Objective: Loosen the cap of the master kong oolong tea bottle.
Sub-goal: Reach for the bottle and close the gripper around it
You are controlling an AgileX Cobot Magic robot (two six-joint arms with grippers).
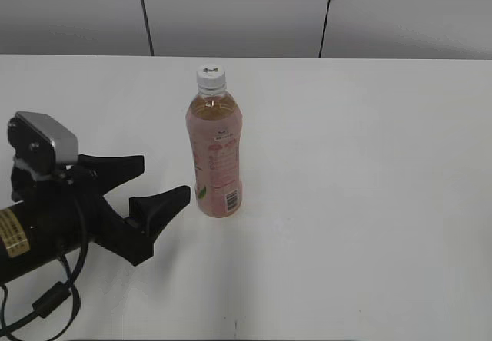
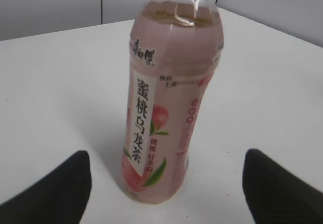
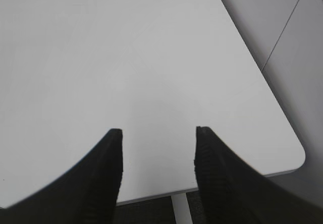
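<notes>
Fingers (image 1: 165,200) of the left gripper (image 1: 167,180) stand wide apart, gripping nothing, pointing toward three o'clock at the bottle (image 1: 214,153), which stands upright on the white table (image 1: 369,164) just clear of them, white cap (image 1: 211,77) on. Right gripper (image 3: 159,130) hangs half-spread over bare table, empty.

We see the master kong oolong tea bottle (image 1: 215,153) standing upright, a slim clear plastic bottle filled with amber tea up to its shoulder. A pink wrap label with dark text, a barcode, a peach and green leaves covers its body. The cap (image 1: 211,77), white and ribbed with a small dark mark on top, sits on the neck.
</notes>
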